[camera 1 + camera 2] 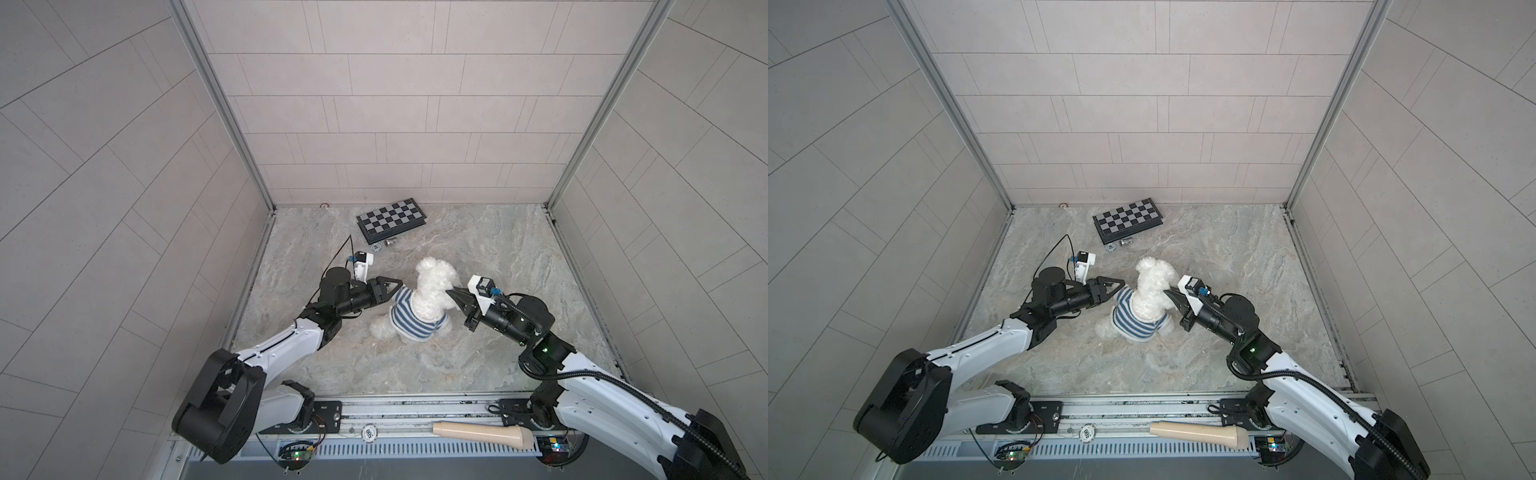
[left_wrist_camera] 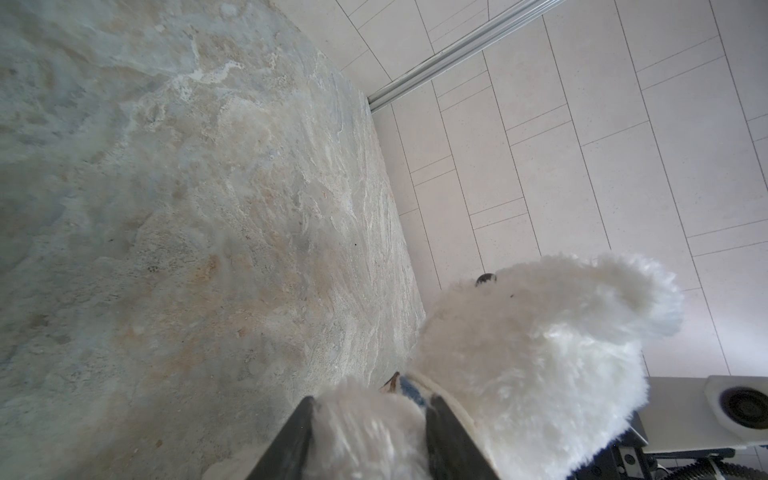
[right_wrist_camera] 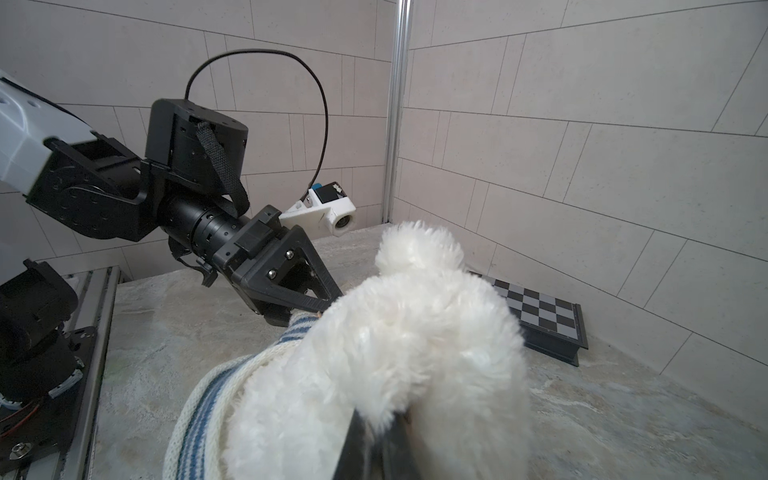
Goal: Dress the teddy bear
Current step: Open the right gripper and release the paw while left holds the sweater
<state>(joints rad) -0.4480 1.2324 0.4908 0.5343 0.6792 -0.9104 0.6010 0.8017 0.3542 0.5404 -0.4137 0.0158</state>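
Teddy bear (image 1: pixel 432 286) in a striped shirt (image 1: pixel 405 311), sitting upright in the middle of the worktop (image 1: pixel 519 257)
In both top views the left fingers (image 1: pixel 390 280) reach its sleeve and the right fingers (image 1: pixel 459 300) touch the fur by its neck. The left wrist view shows the left fingers (image 2: pixel 444 432) clamped around a fluffy arm. The right wrist view shows the right fingers (image 3: pixel 353 440) together, pinching a tuft of fur
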